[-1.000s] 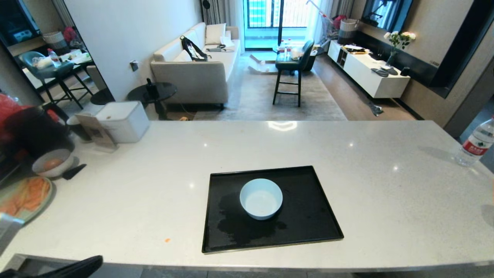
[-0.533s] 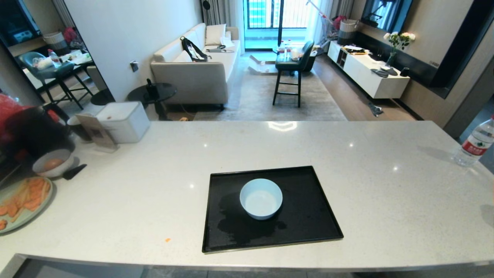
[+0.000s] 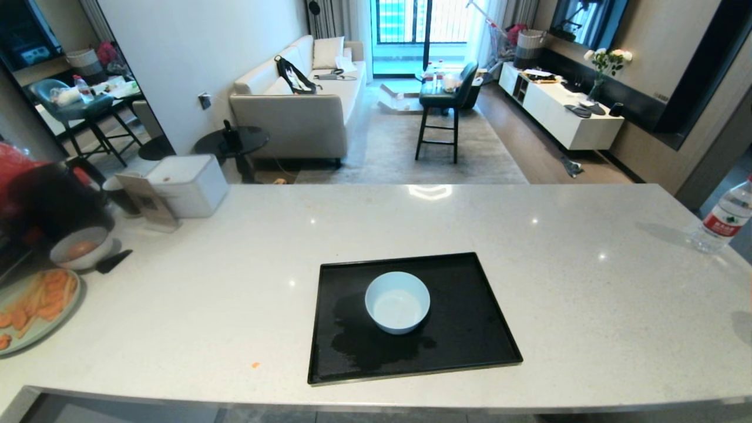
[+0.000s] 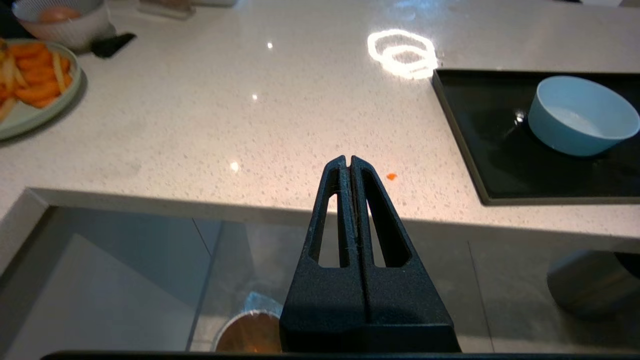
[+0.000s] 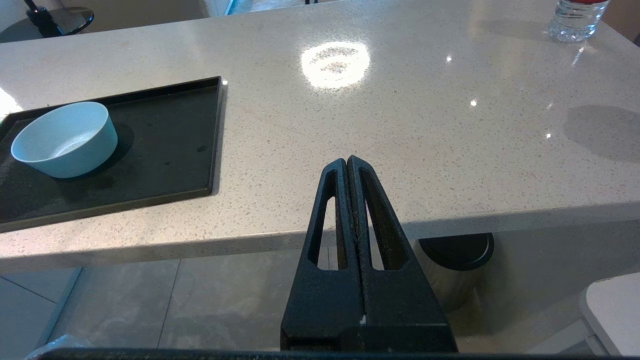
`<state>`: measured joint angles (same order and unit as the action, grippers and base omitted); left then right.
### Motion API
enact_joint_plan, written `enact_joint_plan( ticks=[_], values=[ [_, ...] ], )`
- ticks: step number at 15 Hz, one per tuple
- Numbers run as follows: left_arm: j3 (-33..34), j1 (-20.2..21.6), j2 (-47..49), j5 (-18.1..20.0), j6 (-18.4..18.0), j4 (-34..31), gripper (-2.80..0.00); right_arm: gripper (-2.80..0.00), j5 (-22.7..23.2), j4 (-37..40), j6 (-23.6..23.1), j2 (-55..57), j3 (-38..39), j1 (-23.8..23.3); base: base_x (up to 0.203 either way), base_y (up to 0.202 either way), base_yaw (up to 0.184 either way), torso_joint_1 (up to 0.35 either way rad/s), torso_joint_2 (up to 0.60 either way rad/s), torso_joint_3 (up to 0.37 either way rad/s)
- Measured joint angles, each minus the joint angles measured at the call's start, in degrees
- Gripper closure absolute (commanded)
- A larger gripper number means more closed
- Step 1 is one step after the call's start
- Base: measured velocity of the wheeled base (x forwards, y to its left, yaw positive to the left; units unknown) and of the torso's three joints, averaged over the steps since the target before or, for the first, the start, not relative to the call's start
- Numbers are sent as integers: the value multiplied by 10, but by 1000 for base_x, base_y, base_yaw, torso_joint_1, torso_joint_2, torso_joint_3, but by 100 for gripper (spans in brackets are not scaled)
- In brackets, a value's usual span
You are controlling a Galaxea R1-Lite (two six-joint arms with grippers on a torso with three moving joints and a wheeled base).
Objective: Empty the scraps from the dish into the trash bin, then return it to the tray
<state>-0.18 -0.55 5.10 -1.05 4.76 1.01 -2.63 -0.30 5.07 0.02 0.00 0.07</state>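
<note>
**Reader:** Pale blue is the dish, correct? Where does it sit?

**Describer:** Yes. The dish [image 3: 397, 302] is a small glossy pale blue bowl, upright and empty, on the tray [image 3: 470, 329]. It stands a little left of the tray's middle, clear of all four rims. The tray is flat, black and rectangular, and lies on the white speckled counter [image 3: 529, 252] close to its near edge, about midway along.

**Reader:** And the scraps and the bin?

**Describer:** No scraps show in the dish. One tiny orange crumb [image 3: 254, 365] lies on the counter near the near edge, left of the tray. The trash bin [image 4: 248, 330] is only partly visible from the left wrist camera, on the floor below the counter's near edge, with something orange inside.

**Reader:** The grippers?

**Describer:** Neither shows in the head view. The left gripper [image 4: 348, 161] hangs in front of the counter's near edge, fingers pressed together, holding nothing. The right gripper [image 5: 346, 162] sits likewise off the near edge, right of the tray, fingers closed and empty.

**Reader:** Anything else?

**Describer:** At the counter's left edge, a pale green plate [image 3: 29, 329] of orange and yellow pieces and a greyish bowl [image 3: 80, 247]. A water bottle [image 3: 723, 218] stands by the right edge.
</note>
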Motion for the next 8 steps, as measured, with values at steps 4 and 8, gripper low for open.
enact_joint_plan(
  ticks=[4, 8],
  values=[
    [1, 4, -43, 16, -74, -3, 0, 0, 0, 0, 0, 0, 0, 0, 0, 0, 0, 0, 0, 0],
    [2, 4, -50, 22, -95, -3, 0, 0, 0, 0, 0, 0, 0, 0, 0, 0, 0, 0, 0, 0]
  ],
)
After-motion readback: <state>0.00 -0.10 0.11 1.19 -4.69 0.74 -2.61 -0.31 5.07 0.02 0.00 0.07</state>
